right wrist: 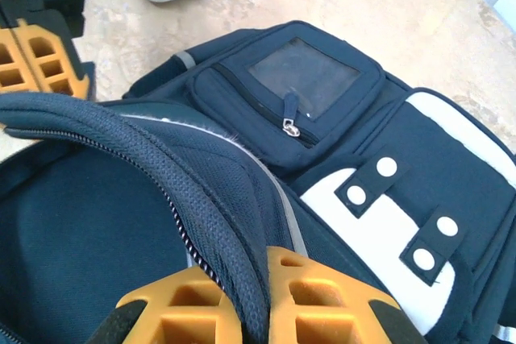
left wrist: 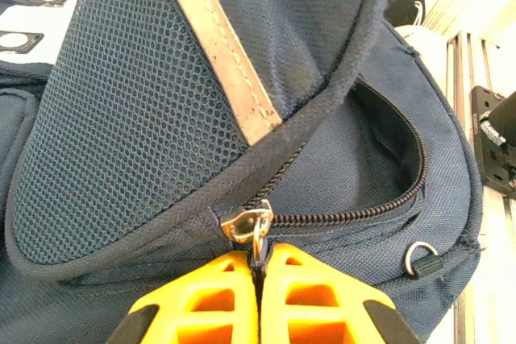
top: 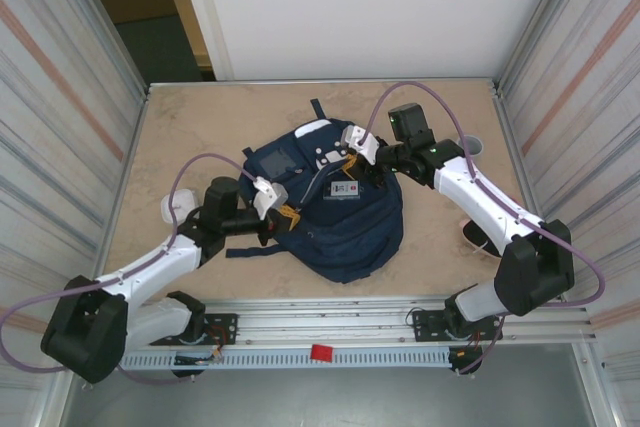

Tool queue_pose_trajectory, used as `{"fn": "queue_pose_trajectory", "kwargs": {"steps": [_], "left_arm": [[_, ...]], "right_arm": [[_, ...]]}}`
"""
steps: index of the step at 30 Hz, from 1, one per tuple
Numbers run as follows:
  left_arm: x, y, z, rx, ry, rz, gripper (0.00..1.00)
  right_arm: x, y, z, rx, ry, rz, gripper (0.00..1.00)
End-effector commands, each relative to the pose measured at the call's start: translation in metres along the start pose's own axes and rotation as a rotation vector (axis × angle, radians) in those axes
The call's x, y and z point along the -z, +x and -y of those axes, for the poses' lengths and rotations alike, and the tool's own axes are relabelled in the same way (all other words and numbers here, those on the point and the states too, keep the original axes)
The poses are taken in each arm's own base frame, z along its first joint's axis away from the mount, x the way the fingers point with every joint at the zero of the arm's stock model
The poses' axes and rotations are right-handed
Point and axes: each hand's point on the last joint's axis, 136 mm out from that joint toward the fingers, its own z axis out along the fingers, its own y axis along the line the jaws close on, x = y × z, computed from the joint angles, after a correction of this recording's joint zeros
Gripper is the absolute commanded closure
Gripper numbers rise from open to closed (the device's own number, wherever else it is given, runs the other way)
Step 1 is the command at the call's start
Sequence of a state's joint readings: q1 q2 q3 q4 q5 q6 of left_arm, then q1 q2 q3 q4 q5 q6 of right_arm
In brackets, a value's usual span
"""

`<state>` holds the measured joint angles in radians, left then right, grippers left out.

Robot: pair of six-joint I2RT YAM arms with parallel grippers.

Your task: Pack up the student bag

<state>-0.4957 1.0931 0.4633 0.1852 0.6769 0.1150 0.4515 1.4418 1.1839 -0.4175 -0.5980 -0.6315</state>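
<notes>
The student bag (top: 340,232), navy with white patches, lies in the middle of the table. My left gripper (top: 288,215) is at its left side, and in the left wrist view this gripper (left wrist: 260,271) is shut on the metal zipper pull (left wrist: 250,223) at the end of an open zipper. My right gripper (top: 352,159) reaches in from the right at the bag's top. In the right wrist view it (right wrist: 262,300) is shut on the padded rim of the lifted flap (right wrist: 185,199), with the bag's dark inside showing below.
A small light grey box (top: 343,191) lies in the bag's opening. A white round object (top: 172,209) sits on the table to the left. A grey cup (top: 472,144) and a dark object (top: 478,235) are at the right. Corrugated walls close both sides.
</notes>
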Motion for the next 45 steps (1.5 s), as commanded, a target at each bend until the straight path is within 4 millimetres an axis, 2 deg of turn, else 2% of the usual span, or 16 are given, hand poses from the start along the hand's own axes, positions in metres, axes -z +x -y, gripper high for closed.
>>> {"fn": "queue_pose_trajectory", "kwargs": {"steps": [1,5,7,8,12,14,16,19,22,24,25,30,35,39,45], "left_arm": [[0.005,-0.02,0.02,-0.032,0.055,0.036,1.0],[0.007,-0.028,0.025,0.013,0.031,0.038,1.0],[0.007,-0.03,0.028,0.034,0.021,0.032,1.0],[0.008,-0.029,0.023,0.052,-0.013,0.026,1.0],[0.01,-0.02,0.006,0.132,-0.122,0.001,1.0],[0.009,-0.014,0.005,0.142,-0.125,-0.011,1.0],[0.009,-0.008,0.006,0.152,-0.122,-0.029,1.0],[0.009,-0.002,0.006,0.152,-0.122,-0.04,1.0],[0.01,-0.001,0.007,0.138,-0.119,-0.045,1.0],[0.01,0.0,0.008,0.123,-0.115,-0.058,1.0],[0.009,0.002,0.008,0.121,-0.113,-0.07,1.0],[0.008,0.003,0.009,0.112,-0.098,-0.087,1.0],[0.008,0.002,0.011,0.098,-0.089,-0.089,1.0],[0.01,0.003,0.013,0.09,-0.086,-0.096,1.0],[0.011,0.003,0.013,0.082,-0.085,-0.096,1.0]], "right_arm": [[0.003,-0.021,0.014,-0.006,0.064,0.058,1.0],[0.001,-0.019,0.018,-0.029,0.135,0.047,1.0],[0.001,-0.019,0.014,-0.026,0.147,0.054,1.0],[0.001,-0.019,0.012,-0.036,0.15,0.058,0.99],[0.018,-0.025,0.004,-0.23,0.166,0.109,0.6],[0.031,-0.027,-0.004,-0.367,0.166,0.129,0.5],[0.045,-0.023,-0.009,-0.586,0.192,0.13,0.42],[0.057,-0.002,-0.03,-0.939,0.191,0.07,0.37],[0.06,0.017,-0.058,-1.189,0.179,0.032,0.35],[0.054,0.026,-0.077,-1.321,0.163,0.044,0.35],[0.056,0.025,-0.084,-1.378,0.152,0.086,0.34],[0.045,0.031,-0.106,-1.638,0.097,0.196,0.33],[0.027,0.009,-0.108,-1.695,-0.028,0.306,0.33],[0.009,-0.009,-0.104,-1.698,-0.086,0.312,0.37],[-0.016,-0.001,-0.097,-1.747,-0.033,0.275,0.5]]}}
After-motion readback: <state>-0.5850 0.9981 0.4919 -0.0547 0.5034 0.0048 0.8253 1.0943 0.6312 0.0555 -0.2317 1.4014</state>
